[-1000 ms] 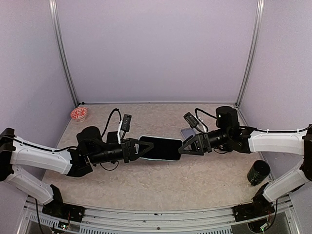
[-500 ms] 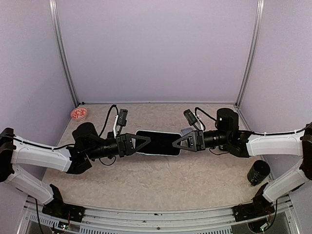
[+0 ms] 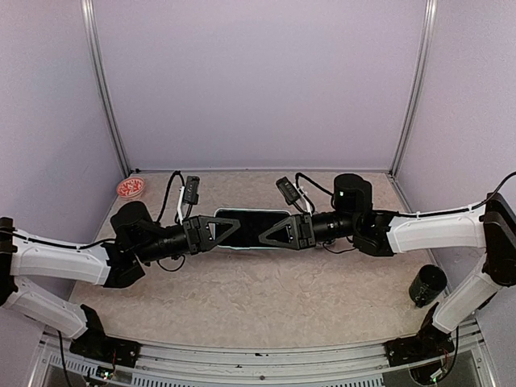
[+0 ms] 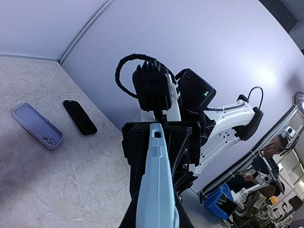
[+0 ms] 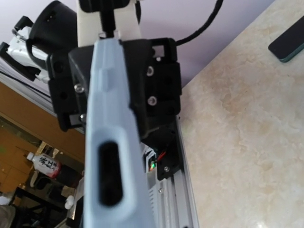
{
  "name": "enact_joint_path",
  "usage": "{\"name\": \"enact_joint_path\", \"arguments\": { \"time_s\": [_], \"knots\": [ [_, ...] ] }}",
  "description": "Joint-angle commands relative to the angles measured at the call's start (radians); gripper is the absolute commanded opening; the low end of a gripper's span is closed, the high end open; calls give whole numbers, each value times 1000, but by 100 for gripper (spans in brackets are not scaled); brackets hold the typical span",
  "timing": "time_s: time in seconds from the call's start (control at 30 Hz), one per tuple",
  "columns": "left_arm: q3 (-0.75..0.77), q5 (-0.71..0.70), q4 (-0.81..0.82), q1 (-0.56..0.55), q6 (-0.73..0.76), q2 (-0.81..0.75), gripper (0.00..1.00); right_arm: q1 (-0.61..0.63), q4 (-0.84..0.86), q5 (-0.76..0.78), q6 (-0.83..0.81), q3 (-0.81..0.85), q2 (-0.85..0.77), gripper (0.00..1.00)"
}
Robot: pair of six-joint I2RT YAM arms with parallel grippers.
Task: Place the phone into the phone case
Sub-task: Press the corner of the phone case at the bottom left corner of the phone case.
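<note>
The phone (image 3: 250, 228) is held clear of the desk (image 3: 266, 298), above its middle towards the back, turned on its long edge with its dark face to the front. From overhead only a thin pale rim shows around that face.

The wrist views show what the rim is: a light-blue phone case (image 4: 156, 190), seen edge-on. The right wrist view also shows an oblong opening (image 5: 110, 173) cut in the case's long side.

The left fingers (image 3: 219, 230) are clenched on the left end of the phone case. The right fingers (image 3: 278, 232) lie over the right end. Whether they are clamped on it cannot be told from any view.

The left wrist view shows two items on the desk that do not show in the overhead view. These are a lavender case (image 4: 37, 126), lying flat, and a black handset (image 4: 80, 117) just beside it, the two apart. The right wrist view catches one corner of a dark slab on the desk; whether it is that handset cannot be told.

Only the overhead view shows a red-and-white dish (image 3: 130, 188) at the far left corner and a black cylinder (image 3: 426, 284) near the right edge, both well apart from the phone.
</note>
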Motion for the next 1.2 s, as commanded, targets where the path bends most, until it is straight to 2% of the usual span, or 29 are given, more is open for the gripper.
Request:
{"name": "enact_joint_path", "arguments": {
  "time_s": [0.0,0.1,0.17,0.4,0.53,0.8,1.0,1.07,1.1,1.17],
  "knots": [
    [-19,-33,77,-3,-1,-35,0,8,-83,4,-55,3,-30,30],
    [-64,-64,78,-5,-2,-50,0,7,-119,-7,-103,-7,-69,47],
    [-91,-77,96,-6,-5,-64,0,5,-143,-10,-129,-15,-89,52],
    [-135,-138,110,-20,-13,-102,0,-7,-140,-74,-147,-30,-97,50],
    [-110,-140,88,-25,-3,-90,0,-7,-149,-84,-165,-28,-85,42],
    [-59,-155,41,-35,20,-40,0,-7,-259,-1,-194,-15,-83,11],
    [-50,-167,43,-41,12,-14,0,-7,-336,33,-255,1,-118,3],
    [-46,-160,47,-41,17,-9,0,-8,-343,34,-266,7,-127,6],
    [-45,-154,48,-41,23,-9,0,-7,-360,38,-277,18,-128,11],
    [-45,-143,50,-42,41,-9,0,-6,-406,58,-304,46,-123,35]
  ]
}}
